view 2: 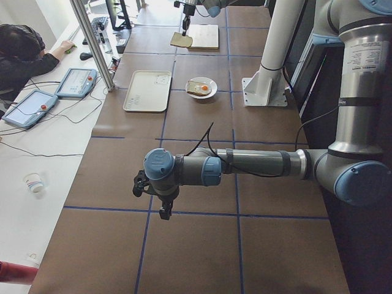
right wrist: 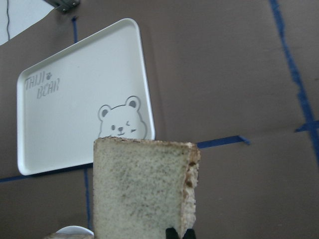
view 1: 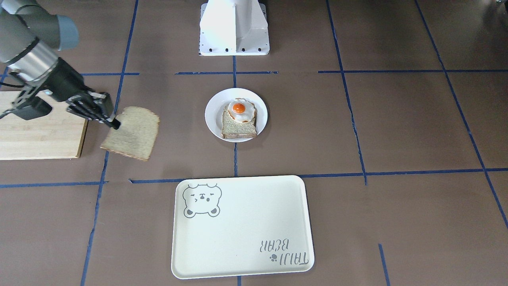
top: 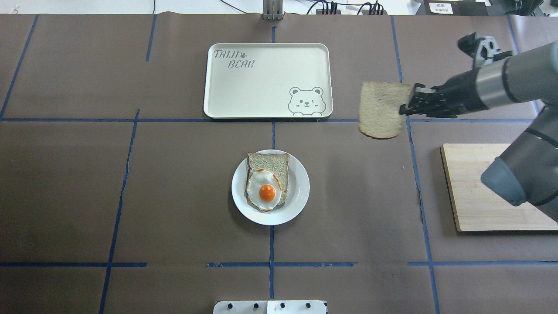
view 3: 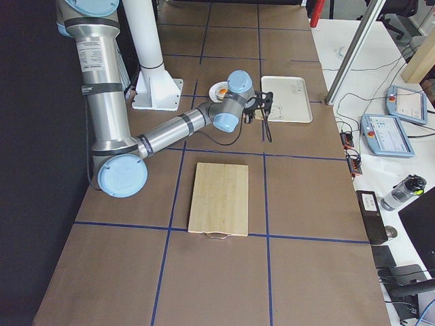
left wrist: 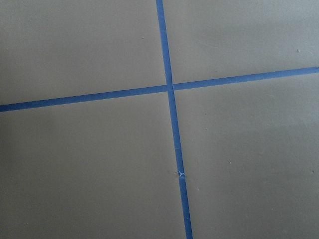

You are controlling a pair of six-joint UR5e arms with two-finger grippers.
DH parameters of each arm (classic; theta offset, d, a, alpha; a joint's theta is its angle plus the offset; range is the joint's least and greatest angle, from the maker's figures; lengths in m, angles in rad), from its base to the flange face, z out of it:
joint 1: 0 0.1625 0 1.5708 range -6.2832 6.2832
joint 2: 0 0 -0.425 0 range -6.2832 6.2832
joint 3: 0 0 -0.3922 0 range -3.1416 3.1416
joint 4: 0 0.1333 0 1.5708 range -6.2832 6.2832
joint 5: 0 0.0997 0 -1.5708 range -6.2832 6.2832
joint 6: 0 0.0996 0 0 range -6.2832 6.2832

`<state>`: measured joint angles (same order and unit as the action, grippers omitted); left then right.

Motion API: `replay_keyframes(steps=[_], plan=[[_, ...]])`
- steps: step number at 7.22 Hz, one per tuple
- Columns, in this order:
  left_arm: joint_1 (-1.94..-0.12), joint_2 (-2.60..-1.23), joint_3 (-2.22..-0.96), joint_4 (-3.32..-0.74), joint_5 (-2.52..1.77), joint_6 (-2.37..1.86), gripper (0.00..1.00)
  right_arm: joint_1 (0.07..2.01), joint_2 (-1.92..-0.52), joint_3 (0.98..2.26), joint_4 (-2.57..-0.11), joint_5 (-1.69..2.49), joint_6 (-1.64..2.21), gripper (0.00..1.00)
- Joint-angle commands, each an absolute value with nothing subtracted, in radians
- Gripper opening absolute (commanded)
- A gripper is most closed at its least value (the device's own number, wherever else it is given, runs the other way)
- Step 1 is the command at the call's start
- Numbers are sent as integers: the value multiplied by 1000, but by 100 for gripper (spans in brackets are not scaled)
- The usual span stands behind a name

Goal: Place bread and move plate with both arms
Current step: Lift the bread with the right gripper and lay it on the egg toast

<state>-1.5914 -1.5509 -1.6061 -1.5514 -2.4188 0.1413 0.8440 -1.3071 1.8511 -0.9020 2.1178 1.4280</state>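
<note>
My right gripper point(top: 403, 109) is shut on one edge of the speckled grey-tan bread point(top: 381, 110) and holds it in the air, between the board and the tray. The bread point(view 1: 133, 133) hangs to the plate's side, well apart from it. It fills the lower right wrist view point(right wrist: 142, 191). The white plate point(top: 301, 187) sits at mid-table with a paler slice point(top: 272, 163) and a fried egg point(top: 263, 192) on it. My left gripper point(view 2: 164, 208) shows only in the exterior left view, low over bare table far from the plate; I cannot tell whether it is open or shut.
A cream tray with a bear drawing point(top: 268, 80) lies beyond the plate. A wooden cutting board point(top: 479, 196) lies on the right side under my right arm. The white pedestal base point(view 1: 234, 28) stands on the near side of the plate. An operator point(view 2: 21, 52) sits past the table.
</note>
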Motion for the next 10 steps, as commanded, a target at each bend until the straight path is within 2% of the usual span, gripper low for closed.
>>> replay_keyframes(steps=[1, 4, 10], plan=[[-1592, -1549, -1606, -1551, -2419, 141, 100, 622, -1183, 1821, -908, 1902, 1486, 0], [-1592, -1549, -1603, -1551, -2416, 141, 100, 499, -1088, 1692, -900, 1810, 1442, 0], [-1592, -1545, -1601, -1551, -2418, 143, 100, 433, -1084, 1671, -907, 1796, 1388, 1]])
